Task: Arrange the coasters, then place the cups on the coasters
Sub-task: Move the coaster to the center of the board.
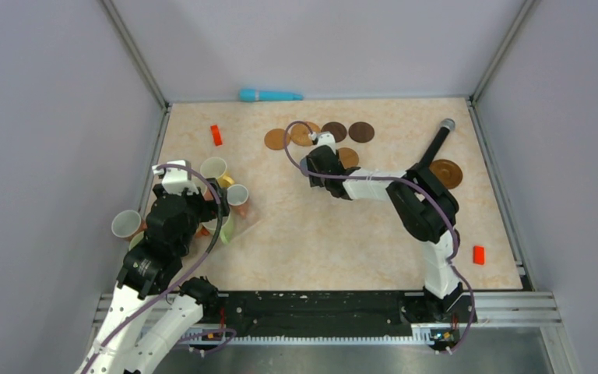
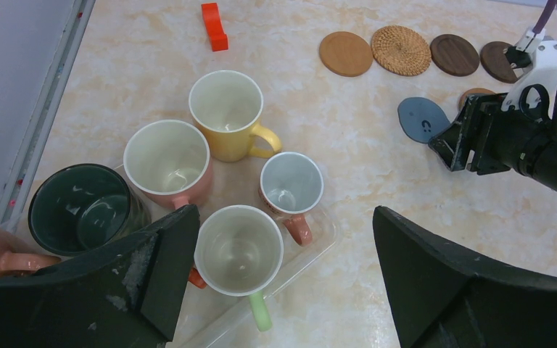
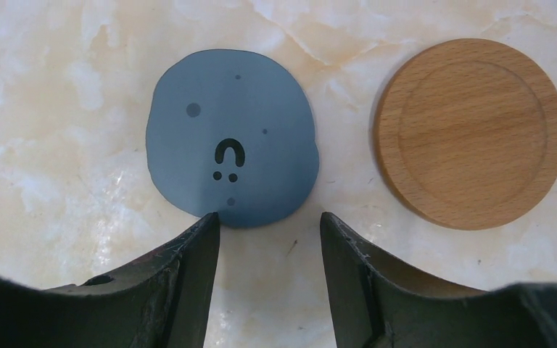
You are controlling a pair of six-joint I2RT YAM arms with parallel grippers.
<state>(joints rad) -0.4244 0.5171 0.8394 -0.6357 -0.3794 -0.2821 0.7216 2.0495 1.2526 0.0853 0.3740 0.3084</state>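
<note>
A grey-blue coaster (image 3: 232,138) lies flat on the table beside a tan wooden coaster (image 3: 470,130). My right gripper (image 3: 268,217) hovers open at the grey-blue one's near edge, with nothing between its fingers. More coasters form a row at the back: tan (image 2: 345,53), woven (image 2: 401,50) and dark brown (image 2: 455,54). Several cups stand close together at the left, among them yellow (image 2: 226,109), pink (image 2: 167,159), dark (image 2: 80,206) and a white one with a green handle (image 2: 238,250). My left gripper (image 2: 283,214) hangs wide open above them, holding nothing.
The cups partly stand on a clear plastic tray (image 2: 319,243). Red blocks lie at the back left (image 1: 216,135) and near right (image 1: 479,255). A black microphone (image 1: 436,144) and another brown coaster (image 1: 446,173) lie at the right, a teal object (image 1: 269,95) at the back wall.
</note>
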